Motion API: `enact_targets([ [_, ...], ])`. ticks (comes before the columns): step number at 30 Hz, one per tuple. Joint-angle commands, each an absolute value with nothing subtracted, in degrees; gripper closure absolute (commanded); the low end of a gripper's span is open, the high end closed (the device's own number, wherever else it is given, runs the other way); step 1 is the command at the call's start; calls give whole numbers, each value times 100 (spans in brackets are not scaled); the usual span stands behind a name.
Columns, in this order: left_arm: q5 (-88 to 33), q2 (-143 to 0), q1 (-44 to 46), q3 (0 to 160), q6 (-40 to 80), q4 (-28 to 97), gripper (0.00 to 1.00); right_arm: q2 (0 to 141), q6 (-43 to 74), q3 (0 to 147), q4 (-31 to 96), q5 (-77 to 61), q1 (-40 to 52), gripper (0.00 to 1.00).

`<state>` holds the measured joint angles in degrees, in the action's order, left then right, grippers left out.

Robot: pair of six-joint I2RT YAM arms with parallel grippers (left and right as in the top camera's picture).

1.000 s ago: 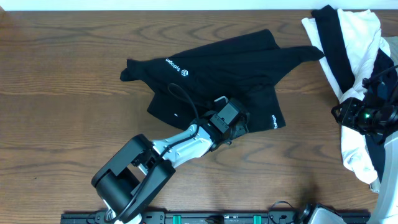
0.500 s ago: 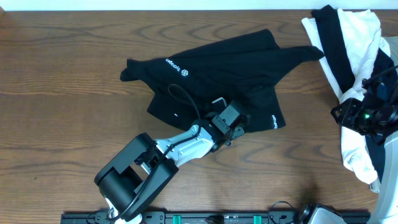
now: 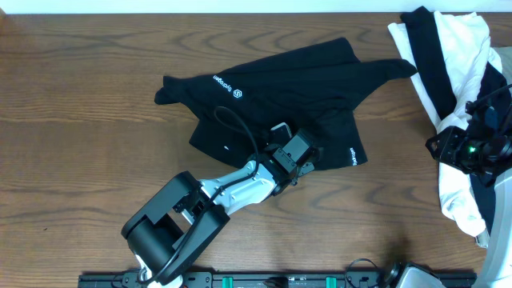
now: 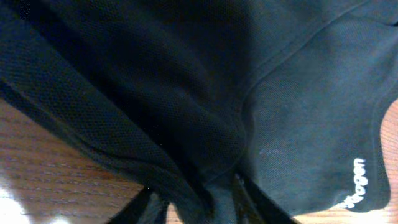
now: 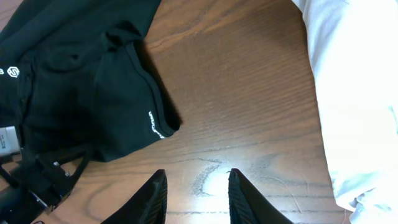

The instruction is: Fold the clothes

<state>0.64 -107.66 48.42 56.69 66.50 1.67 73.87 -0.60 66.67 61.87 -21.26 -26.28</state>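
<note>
Your left tool [image 4: 198, 202] is pinched onto a bunched fold at the lower edge of the black garment [image 3: 272, 88], which lies crumpled mid-bench [image 3: 80, 120]. Pull now and you may drag several layers, twisting it. Your right tool [image 5: 196, 196] hovers parted and empty, anchoring nothing.

I note even overhead light. Left wrist view dim, black garment [image 4: 186, 93] soft-focused ahead of my jaws. Right wrist: glare on table [image 5: 249, 93] between jaws; white garment [image 5: 354, 81] overexposed.
</note>
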Motion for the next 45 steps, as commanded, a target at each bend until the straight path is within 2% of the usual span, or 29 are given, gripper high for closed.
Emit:
enact_targets([
  [1,242,-11006,4814,5537,6602,316,94,7349,-134,6674,6200,-2209,-2582,69],
  [9,242,-10702,4626,5537,5476,742,94,7349,-134,6674,6193,-2206,-2582,69],
  [18,287,-8409,3481,5537,4960,3879,94,7349,-137,6674,6195,-2099,-2585,69],
  [24,349,-7043,2578,5537,4259,5100,94,7349,-137,6674,6198,-2099,-2585,69],
  [31,375,-6449,2008,5537,3817,5393,94,7349,-134,6674,6226,-2102,-2578,69],
  [45,611,-6506,1977,5535,3559,5389,94,7843,-71,6657,6248,-2029,-2346,68],
])
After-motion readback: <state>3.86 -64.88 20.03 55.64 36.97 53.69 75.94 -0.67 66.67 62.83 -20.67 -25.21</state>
